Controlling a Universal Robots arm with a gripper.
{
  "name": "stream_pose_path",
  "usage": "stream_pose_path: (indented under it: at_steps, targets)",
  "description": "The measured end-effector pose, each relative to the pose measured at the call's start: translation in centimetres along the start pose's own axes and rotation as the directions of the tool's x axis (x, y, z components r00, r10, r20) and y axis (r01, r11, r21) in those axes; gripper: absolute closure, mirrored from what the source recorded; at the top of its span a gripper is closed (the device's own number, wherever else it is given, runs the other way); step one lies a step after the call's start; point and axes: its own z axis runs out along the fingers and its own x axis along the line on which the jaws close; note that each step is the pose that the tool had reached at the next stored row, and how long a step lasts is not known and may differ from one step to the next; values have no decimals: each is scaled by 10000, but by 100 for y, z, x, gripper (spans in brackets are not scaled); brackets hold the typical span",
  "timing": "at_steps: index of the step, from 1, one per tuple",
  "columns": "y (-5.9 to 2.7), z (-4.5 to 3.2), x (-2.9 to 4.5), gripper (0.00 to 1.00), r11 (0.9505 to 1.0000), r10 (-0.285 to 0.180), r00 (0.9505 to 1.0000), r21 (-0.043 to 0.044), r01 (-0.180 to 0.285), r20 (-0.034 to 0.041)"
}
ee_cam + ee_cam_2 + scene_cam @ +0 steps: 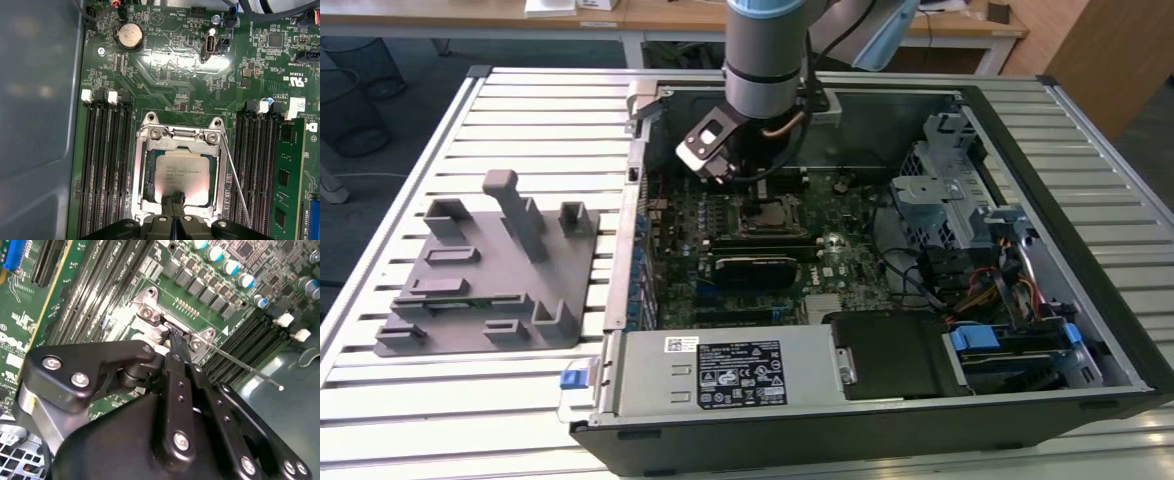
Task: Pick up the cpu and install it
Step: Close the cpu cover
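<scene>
The cpu (182,172) lies flat in its socket frame (148,165), silver top up, seemingly square to the frame all round. My hand (175,200) is right over the chip's edge, fingers clenched together with nothing between them. The tips are at the chip's rim, but I cannot tell whether they touch it. In the second wrist view my hand (173,337) points down at the middle of the socket's edge. The thin lever wire (235,180) runs just beside the frame and looks unlatched.

Around it spreads the green motherboard (175,75), with memory slots (105,165) on either side of the socket. In the exterior view the socket sits toward the far middle of the open computer case (1067,200), which stands on the slatted counter (520,110).

I judge the picking and carrying done and the seating step in hand. Anything further calls for a light, straight touch, with no sideways drag on the chip.
</scene>
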Motion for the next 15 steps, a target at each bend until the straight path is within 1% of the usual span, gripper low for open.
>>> stream_pose_path:
  at_steps: [7, 15]
  targets:
    - [22, -5, -1, 89, 10000, 1, 10000, 3, -1, -30]
    - [29, -15, -1, 89, 10000, 1, 10000, 5, -1, -40]
